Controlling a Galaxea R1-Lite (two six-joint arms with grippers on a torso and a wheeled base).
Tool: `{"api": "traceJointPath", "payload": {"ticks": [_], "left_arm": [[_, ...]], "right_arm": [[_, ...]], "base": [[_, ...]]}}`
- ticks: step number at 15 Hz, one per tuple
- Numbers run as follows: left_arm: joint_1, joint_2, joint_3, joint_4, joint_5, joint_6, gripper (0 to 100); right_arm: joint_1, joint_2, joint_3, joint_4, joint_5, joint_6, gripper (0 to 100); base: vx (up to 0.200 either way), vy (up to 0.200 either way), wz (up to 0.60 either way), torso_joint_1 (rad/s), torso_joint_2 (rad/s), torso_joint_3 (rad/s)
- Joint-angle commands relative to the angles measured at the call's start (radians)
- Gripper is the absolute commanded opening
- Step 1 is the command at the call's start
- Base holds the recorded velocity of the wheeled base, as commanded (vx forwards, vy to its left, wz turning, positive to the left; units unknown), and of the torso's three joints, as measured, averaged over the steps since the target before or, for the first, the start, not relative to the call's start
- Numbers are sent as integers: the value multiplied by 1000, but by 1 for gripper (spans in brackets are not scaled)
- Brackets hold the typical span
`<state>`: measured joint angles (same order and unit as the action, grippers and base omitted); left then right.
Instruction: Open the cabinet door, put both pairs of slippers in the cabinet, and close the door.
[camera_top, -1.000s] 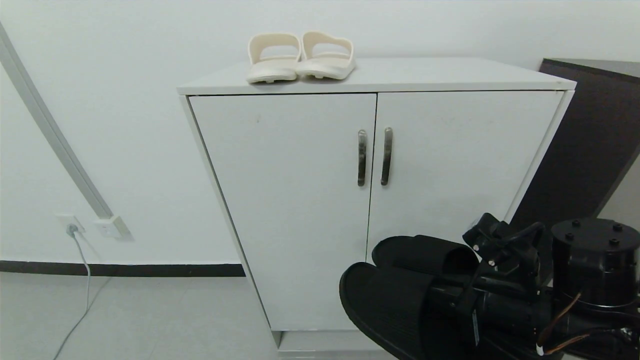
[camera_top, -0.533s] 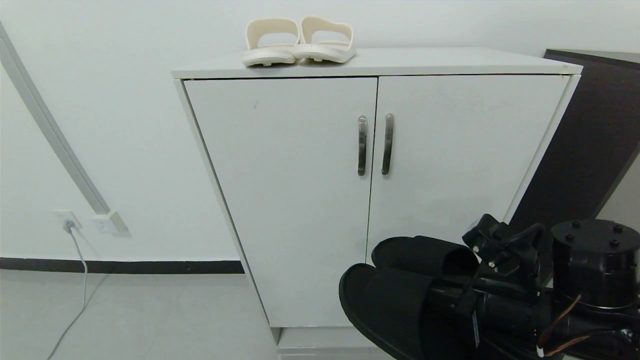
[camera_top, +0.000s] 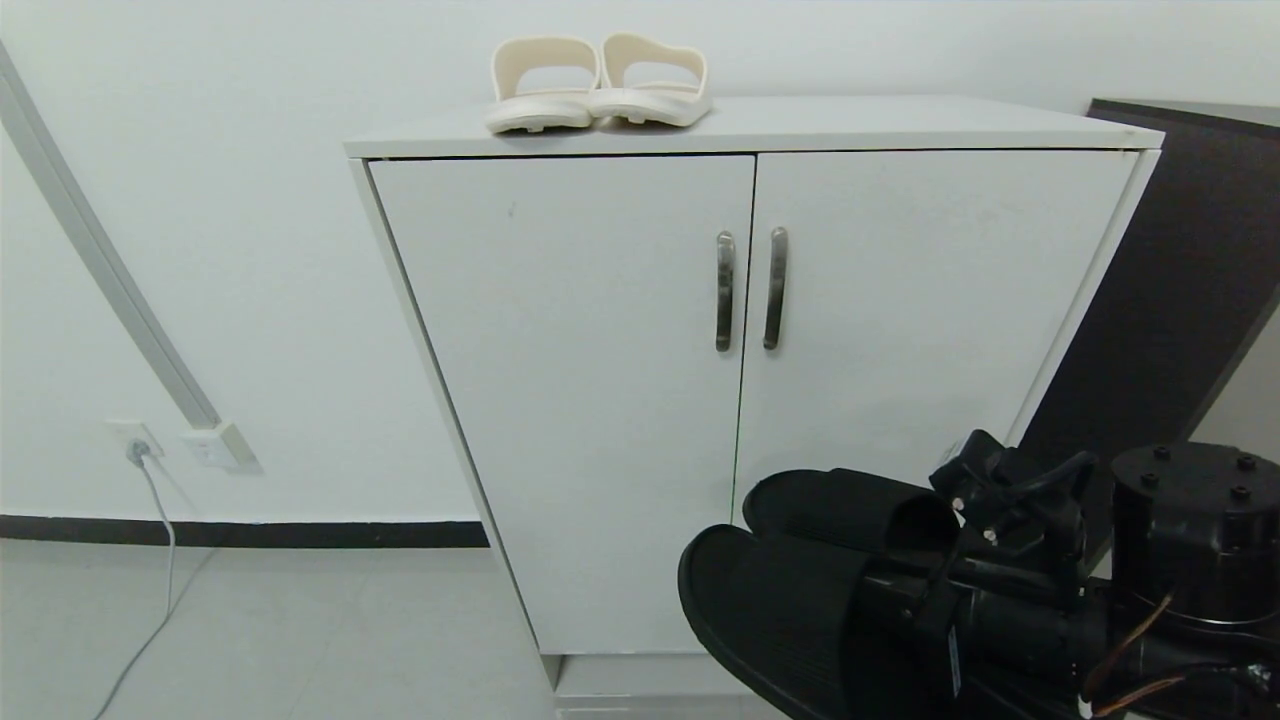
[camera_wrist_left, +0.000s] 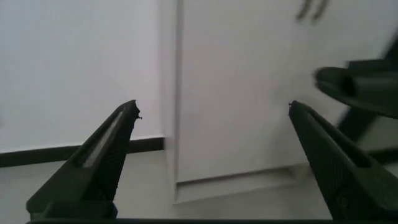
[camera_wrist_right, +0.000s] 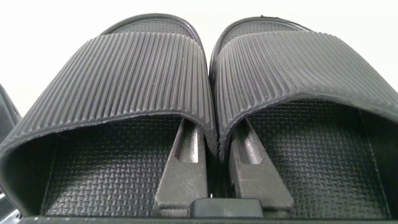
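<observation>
Holding the pair of black slippers (camera_top: 800, 585) low in front of the cabinet (camera_top: 600, 620), the right gripper (camera_wrist_right: 214, 146) had one finger pushed inside each slipper. The two fingers (camera_wrist_right: 183, 168) pressed the inner side walls of the pair together between them. The slippers were side by side in the air, before the lower part of the right door (camera_top: 920, 320). They were near it, but I could not tell if they touched it.

The left gripper (camera_wrist_left: 214, 109) held nothing and its jaws were spread wide. It faced the lower left corner of the cabinet, well apart from it.

Both doors were shut. The left door (camera_top: 570, 380) and the right one met in the middle, where two upright metal handles (camera_top: 724, 292) stood just beside each other. The second pair, the cream slippers (camera_top: 598, 85), rested on the top of the cabinet, toward its left front part, side by side and touching.

On the wall at the left was a white socket (camera_top: 135, 440), and a grey cable (camera_top: 150, 580) hung from it down to the floor. A slanted grey strip (camera_top: 100, 260) ran along the same wall. A dark panel (camera_top: 1180, 300) stood just beside the cabinet on the right.

On the right arm was a thin pale mark (camera_top: 947, 665), and any writing on it was too small to read
</observation>
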<state>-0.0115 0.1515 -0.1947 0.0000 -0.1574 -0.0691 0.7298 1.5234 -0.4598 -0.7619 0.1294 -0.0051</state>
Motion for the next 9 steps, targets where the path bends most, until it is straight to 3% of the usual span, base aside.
{"api": "traceJointPath", "payload": {"ticks": [1,5,7,9], "left_arm": [[-2,220,-51,-32,-162,-11,100],[-4,433,-95,-175,-349,-9,100],[-8,496,-134,-201,-392,-9,100],[-68,553,-181,-201,-399,-11,100]], "right_arm": [[0,3,10,-8,1,-1,0],[3,3,15,-10,-1,-3,0],[3,3,16,-10,-1,-3,0],[8,8,16,-10,-1,-3,0]], "base": [[0,0,0,0,0,0],[0,0,0,0,0,0],[0,0,0,0,0,0],[0,0,0,0,0,0]]}}
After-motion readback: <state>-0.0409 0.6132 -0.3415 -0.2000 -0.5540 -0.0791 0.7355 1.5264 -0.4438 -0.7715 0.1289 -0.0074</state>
